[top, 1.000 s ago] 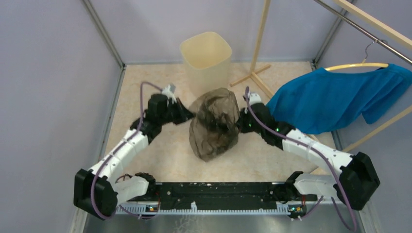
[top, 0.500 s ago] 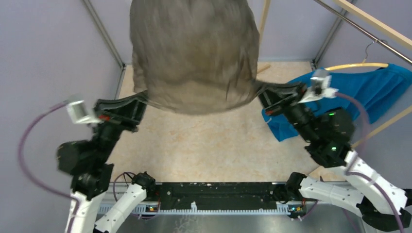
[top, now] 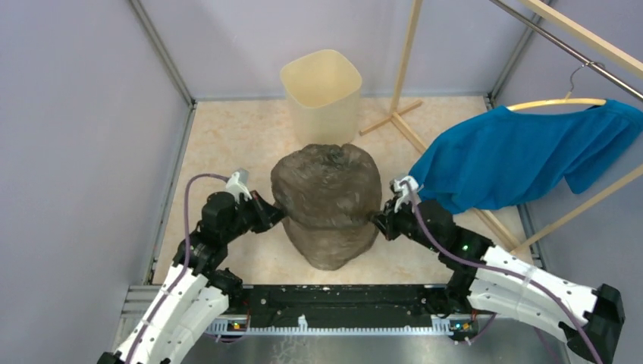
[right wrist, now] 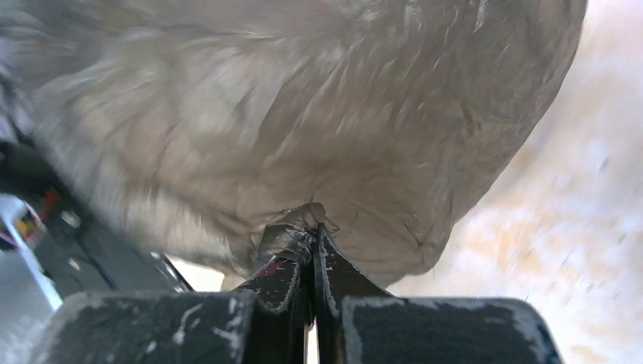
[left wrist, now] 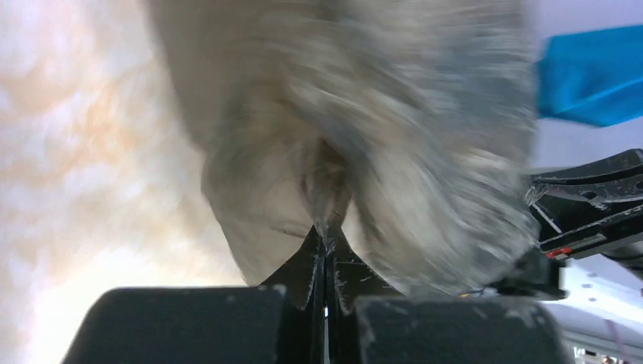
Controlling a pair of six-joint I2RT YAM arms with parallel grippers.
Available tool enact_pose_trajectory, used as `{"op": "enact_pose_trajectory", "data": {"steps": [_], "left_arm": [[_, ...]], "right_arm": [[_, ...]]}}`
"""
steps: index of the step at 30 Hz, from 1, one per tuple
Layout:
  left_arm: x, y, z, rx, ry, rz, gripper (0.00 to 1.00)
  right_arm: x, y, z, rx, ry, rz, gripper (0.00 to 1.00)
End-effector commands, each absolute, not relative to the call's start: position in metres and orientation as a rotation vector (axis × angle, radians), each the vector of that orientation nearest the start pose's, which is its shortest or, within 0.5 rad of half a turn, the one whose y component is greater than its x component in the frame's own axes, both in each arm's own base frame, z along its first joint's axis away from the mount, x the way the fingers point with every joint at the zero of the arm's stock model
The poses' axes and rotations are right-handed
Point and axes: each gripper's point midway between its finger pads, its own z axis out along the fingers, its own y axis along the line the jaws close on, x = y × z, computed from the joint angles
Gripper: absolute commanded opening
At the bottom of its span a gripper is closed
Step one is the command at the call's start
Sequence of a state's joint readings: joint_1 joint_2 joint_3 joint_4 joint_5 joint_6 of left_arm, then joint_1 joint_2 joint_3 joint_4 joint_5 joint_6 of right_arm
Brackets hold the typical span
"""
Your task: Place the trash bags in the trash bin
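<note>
You have the trash bag (top: 327, 201) pinched from both sides, short of the trash bin (top: 322, 91).
Both arms reach in low with bent elbows. Your left gripper (top: 277, 215) and right gripper (top: 377, 220) each have fingers pressed together on a fold of plastic. The ballooned bag sits on the near side of the bin, apart from it.

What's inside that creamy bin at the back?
Only the trash bin's smooth inner walls show, with nothing in the part you can see. Its very bottom is hidden by the near wall. The trash bag is outside, in front.
</note>
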State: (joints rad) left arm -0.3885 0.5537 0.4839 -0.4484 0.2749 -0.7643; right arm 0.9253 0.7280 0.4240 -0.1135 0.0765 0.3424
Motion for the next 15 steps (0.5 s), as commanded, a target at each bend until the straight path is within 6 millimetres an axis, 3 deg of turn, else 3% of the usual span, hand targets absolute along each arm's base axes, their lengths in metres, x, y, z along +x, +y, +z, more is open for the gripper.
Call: {"op": "enact_pose_trajectory", "data": {"steps": [1,2,3,5,8,9,11,15], "left_arm": [[0.205,-0.167,0.281,-0.087,1.882,-1.046,0.00],[0.205,-0.167,0.310,-0.057,1.830,-1.047,0.00],[0.202,-0.165,0.352,-0.008,1.746,-1.042,0.00],[0.195,-0.161,0.407,0.053,1.636,-1.023,0.00],[0.180,-0.149,0.464,0.103,1.481,-0.983,0.00],[0.176,-0.144,0.473,0.110,1.441,-0.966,0.00],[0.176,-0.137,0.472,0.090,1.424,-0.929,0.00],[0.179,-0.142,0.429,0.096,1.521,-0.932,0.00]], "right_arm": [[0.194,0.231,0.285,-0.433,1.670,0.774,0.00],[0.194,0.231,0.312,-0.441,1.622,0.775,0.00],[0.193,0.230,0.339,-0.453,1.575,0.779,0.00],[0.190,0.224,0.388,-0.459,1.492,0.780,0.00],[0.182,0.211,0.440,-0.417,1.365,0.803,0.00],[0.180,0.208,0.447,-0.406,1.331,0.809,0.00],[0.182,0.203,0.443,-0.381,1.313,0.792,0.00],[0.193,0.207,0.392,-0.380,1.442,0.743,0.00]]}}
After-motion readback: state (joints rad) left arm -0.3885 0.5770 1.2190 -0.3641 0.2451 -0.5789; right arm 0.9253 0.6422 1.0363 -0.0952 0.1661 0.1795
